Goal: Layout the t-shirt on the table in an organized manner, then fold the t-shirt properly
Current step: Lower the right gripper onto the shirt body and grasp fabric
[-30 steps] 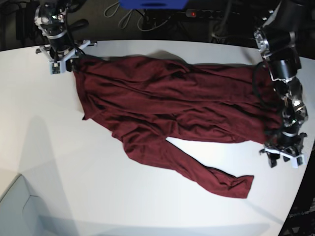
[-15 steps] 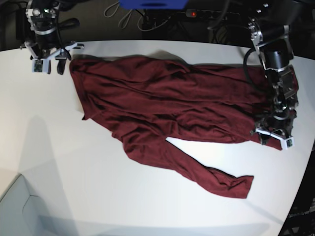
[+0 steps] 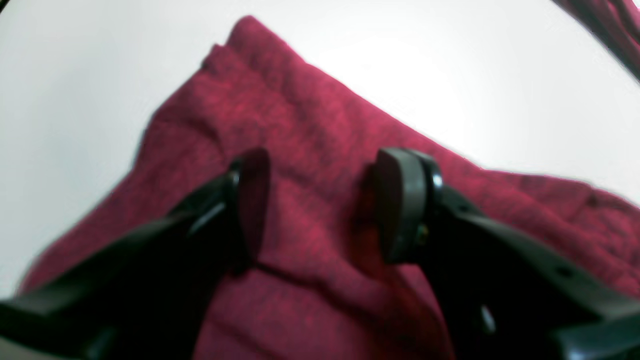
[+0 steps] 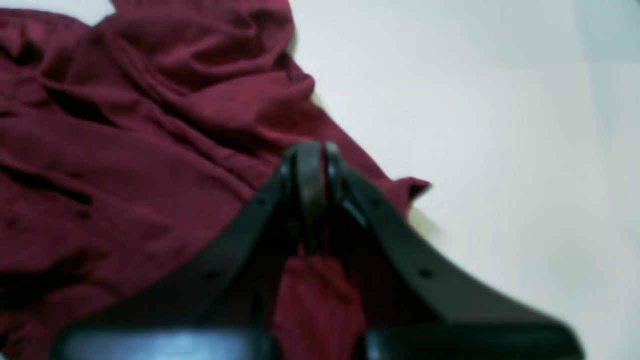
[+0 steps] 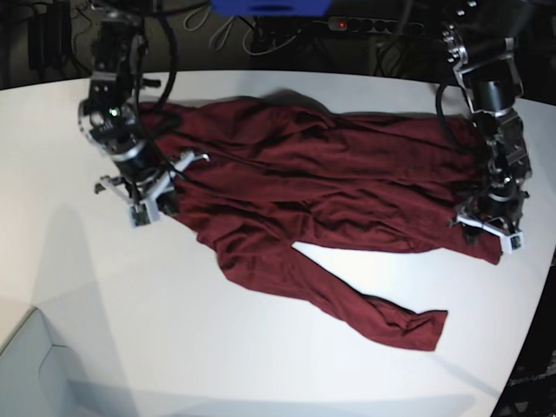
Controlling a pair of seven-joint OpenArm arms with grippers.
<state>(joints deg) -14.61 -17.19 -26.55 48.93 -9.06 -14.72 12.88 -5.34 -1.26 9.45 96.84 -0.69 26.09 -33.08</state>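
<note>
The dark maroon t-shirt (image 5: 304, 182) lies spread and wrinkled across the white table (image 5: 174, 347), one long sleeve (image 5: 373, 313) trailing toward the front right. My right gripper (image 5: 148, 204) sits at the shirt's left edge. In the right wrist view its jaws (image 4: 312, 165) are pressed together, with nothing between them. My left gripper (image 5: 488, 228) is at the shirt's right edge. The left wrist view shows it (image 3: 320, 200) open, both pads down on the t-shirt (image 3: 310, 125) near a corner.
A blue object (image 5: 269, 7), a power strip (image 5: 365, 24) and cables lie behind the table's back edge. The table's curved edge runs down the right side, close to my left arm. A pale surface (image 5: 26, 365) shows at the lower left.
My right arm has come down from the back-left corner to the shirt's left edge and shut above the fabric. The left gripper moved slightly down onto the right hem, still open.
</note>
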